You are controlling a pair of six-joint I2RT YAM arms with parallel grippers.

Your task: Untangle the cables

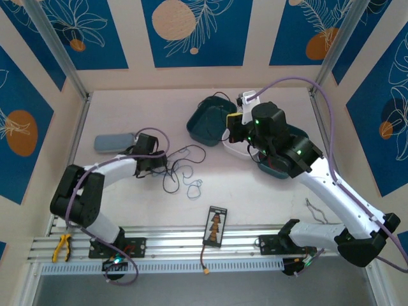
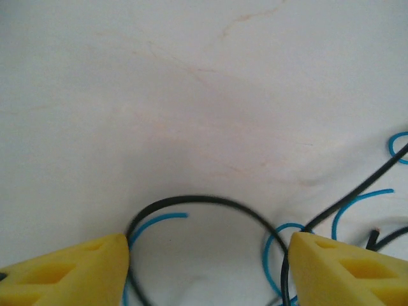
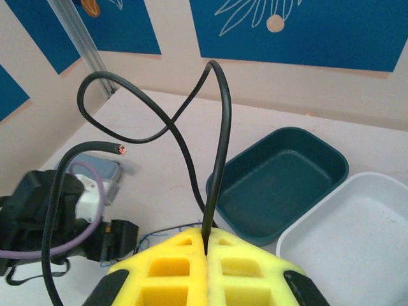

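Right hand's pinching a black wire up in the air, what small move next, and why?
Probably ease the right hand forward over the teal tray and open. It is shut on a black wire whose loops hang in the air, apart from the tangle on the table, and that tray lies just ahead, beside the white tray; which one is meant I cannot tell.

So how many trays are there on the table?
3. A dark teal tray sits at the back centre, a white tray just right of it, and a second teal tray lies partly hidden under the right arm. More could be hidden.
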